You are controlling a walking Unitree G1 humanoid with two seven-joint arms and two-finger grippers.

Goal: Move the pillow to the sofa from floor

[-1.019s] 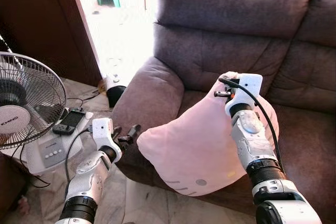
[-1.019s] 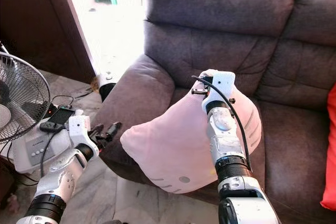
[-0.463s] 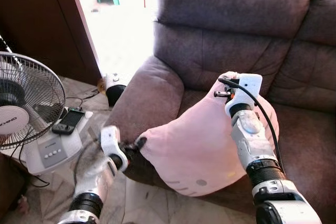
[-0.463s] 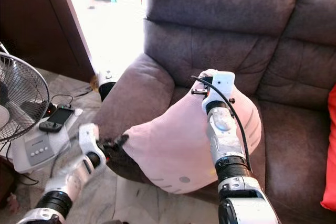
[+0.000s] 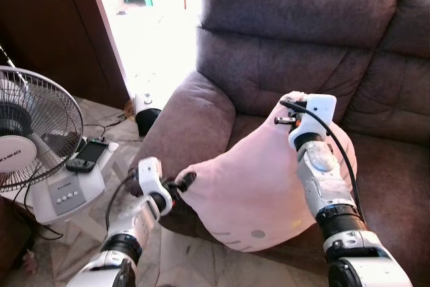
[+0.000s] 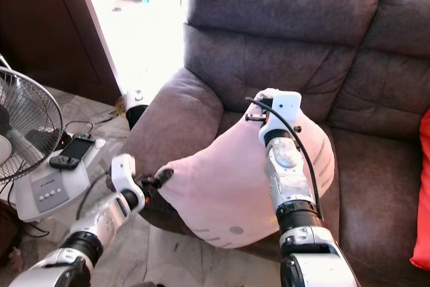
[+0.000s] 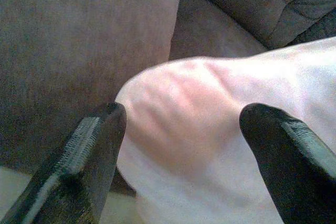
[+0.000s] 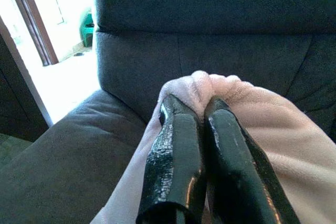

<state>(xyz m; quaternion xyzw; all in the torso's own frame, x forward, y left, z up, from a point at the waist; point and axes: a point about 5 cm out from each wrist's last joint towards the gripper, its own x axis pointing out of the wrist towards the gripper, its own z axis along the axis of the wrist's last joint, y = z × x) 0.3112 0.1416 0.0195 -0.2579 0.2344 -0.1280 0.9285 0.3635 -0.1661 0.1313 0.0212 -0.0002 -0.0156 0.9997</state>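
Over sofa (image 5: pixel 289 38) seat | right gripper (image 8: pixel 197 114) pinching pillow (image 5: pixel 262 186) | left gripper (image 7: pixel 178 129) wide at corner

The pillow (image 5: pixel 262 193) leans on the sofa (image 5: pixel 302 45) seat edge, its top corner in the right jaws, its lower corner between the left jaws. A fan (image 5: pixel 30 139) stands left of the left jaws.

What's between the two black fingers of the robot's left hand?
The pillow's pink corner sits between the open left gripper's fingers, seen in the left wrist view, with the sofa behind.
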